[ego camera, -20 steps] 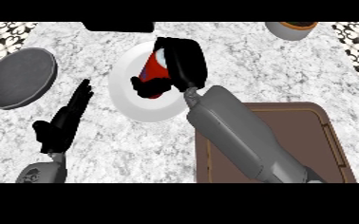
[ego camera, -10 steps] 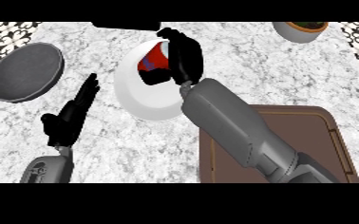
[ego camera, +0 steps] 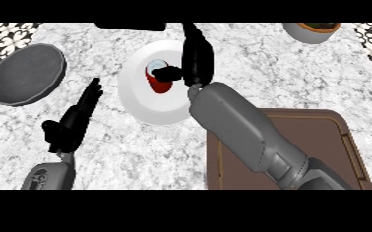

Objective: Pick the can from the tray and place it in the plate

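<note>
Red cylindrical can standing upright on the round white plate, black right hand just beside it

Near the plate's middle, the can with its pale top showing; at the can's 3 o'clock, the right hand with fingers straight toward 12 and thumb touching the can's side, not curled round it. Brown rectangular tray at 5 o'clock from the plate, under the grey right forearm. Black left hand resting open at 8 o'clock, fingers straight, holding nothing. Dark grey round lid at 9 o'clock, well apart; white bowl at 2 o'clock
</note>
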Action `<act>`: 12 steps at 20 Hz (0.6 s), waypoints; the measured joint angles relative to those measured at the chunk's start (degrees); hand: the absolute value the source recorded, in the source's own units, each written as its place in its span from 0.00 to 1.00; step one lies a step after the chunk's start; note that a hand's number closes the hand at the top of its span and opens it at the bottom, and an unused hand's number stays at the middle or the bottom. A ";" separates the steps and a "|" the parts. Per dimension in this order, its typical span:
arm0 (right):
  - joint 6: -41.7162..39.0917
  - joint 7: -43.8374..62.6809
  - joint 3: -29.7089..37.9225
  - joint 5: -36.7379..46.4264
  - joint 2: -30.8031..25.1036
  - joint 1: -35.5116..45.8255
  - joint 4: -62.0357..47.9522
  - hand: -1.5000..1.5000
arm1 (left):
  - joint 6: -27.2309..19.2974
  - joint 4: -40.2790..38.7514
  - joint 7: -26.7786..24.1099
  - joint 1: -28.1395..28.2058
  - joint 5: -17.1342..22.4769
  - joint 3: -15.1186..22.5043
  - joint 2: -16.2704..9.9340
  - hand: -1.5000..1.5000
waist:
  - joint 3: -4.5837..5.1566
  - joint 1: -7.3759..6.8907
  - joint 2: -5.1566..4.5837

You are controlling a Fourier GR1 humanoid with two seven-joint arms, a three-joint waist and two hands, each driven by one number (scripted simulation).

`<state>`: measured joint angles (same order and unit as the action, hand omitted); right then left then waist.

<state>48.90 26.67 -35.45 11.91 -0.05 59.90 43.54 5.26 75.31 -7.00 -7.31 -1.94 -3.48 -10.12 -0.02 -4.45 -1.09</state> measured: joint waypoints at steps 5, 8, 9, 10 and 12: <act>2.09 -10.60 6.84 -7.94 -0.07 -4.66 3.92 0.00 | -0.22 1.53 1.24 0.96 0.70 -0.75 -0.12 0.50 | -0.08 1.55 0.28; -0.70 -18.90 11.70 -12.66 -0.74 -9.35 6.91 0.00 | 0.28 2.66 1.52 2.53 1.32 -1.55 -0.91 0.50 | -0.09 2.45 0.49; -2.37 -21.65 13.38 -14.15 -1.68 -10.90 7.59 0.00 | 0.42 2.99 1.52 2.93 1.51 -1.88 -1.21 0.50 | -0.08 2.71 0.54; -3.96 -24.61 14.75 -15.32 -2.20 -12.52 8.04 0.00 | 0.44 2.79 1.31 2.96 1.50 -2.07 -1.32 0.50 | -0.08 2.98 0.59; -7.57 -29.47 16.95 -17.35 -3.11 -15.66 8.73 0.00 | -0.29 2.77 1.63 2.81 1.04 -1.91 -0.82 0.50 | -0.06 3.44 0.70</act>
<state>41.33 -2.81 -18.50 -5.44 -3.16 44.24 52.27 4.97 78.08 -5.38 -4.50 -0.90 -5.39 -10.94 -0.09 -1.01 -0.39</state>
